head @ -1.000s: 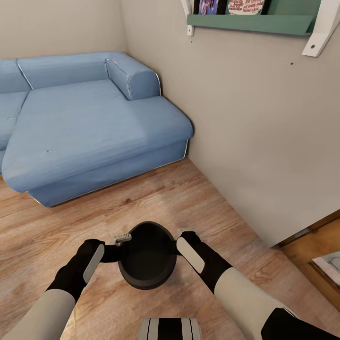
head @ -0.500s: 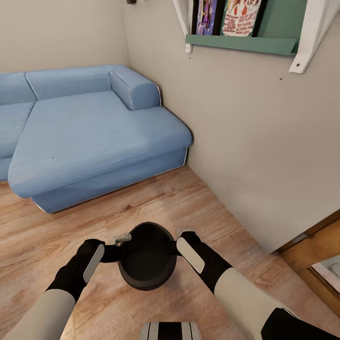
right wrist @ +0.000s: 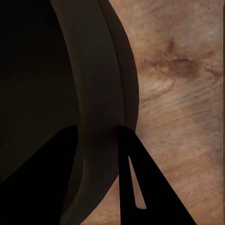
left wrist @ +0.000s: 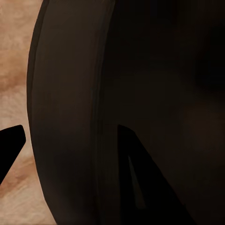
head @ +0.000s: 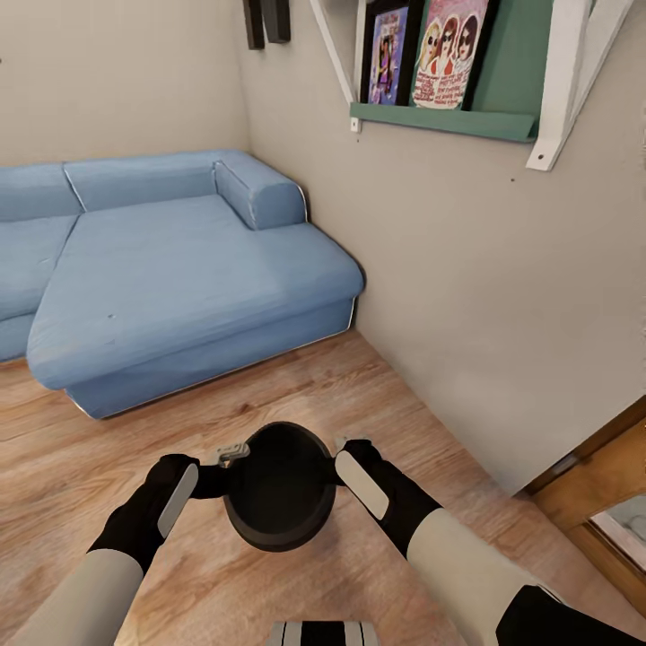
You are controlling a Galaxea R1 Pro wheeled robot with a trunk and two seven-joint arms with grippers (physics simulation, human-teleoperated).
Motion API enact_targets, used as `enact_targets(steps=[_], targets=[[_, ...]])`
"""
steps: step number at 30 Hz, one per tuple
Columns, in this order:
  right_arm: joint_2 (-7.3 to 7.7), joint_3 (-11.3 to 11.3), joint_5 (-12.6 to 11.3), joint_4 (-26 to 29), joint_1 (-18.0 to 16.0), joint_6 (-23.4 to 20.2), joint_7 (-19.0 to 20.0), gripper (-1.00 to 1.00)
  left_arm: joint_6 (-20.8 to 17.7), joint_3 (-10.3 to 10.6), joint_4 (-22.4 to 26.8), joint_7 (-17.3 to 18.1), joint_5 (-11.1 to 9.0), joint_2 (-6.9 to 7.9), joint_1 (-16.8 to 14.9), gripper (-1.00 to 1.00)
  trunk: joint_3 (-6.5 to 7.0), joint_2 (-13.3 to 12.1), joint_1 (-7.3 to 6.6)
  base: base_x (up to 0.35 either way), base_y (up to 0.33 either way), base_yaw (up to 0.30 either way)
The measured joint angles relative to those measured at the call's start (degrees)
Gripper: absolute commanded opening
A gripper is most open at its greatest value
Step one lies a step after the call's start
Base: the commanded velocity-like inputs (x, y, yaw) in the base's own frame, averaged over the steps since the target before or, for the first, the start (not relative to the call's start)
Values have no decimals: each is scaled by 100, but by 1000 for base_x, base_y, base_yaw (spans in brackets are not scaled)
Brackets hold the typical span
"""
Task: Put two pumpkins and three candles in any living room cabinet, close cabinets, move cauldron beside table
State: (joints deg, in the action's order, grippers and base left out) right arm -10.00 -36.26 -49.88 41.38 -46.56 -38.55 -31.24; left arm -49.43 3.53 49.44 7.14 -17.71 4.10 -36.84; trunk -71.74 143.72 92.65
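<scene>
The blue corner sofa takes the upper left of the head view, cut off at the left edge, on the wood plank floor. The pale wall runs down the right side; high on it a green shelf on white brackets carries framed pictures, their tops cut off. At lower right a brown wooden frame is partly seen and hard to identify.

The cauldron sits low in the centre, above the floor, held between both arms. The left end effector is clamped on its rim at one side, the right end effector on the opposite side. In both wrist views the dark rim lies between the fingers.
</scene>
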Motion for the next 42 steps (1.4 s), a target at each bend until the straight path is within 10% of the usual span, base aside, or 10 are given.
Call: enact_targets(steps=[29,42], targets=[[0,4,-6,-54,0,7,59,-100,-42,-9,-2,-4,45,-8,1,-100,643,-39,-75,0,0,7],[0,14,43,-32,-1,0,64,-100,-12,-14,1,0,40,-13,1,-100,683,-39,-74,9,0,248]])
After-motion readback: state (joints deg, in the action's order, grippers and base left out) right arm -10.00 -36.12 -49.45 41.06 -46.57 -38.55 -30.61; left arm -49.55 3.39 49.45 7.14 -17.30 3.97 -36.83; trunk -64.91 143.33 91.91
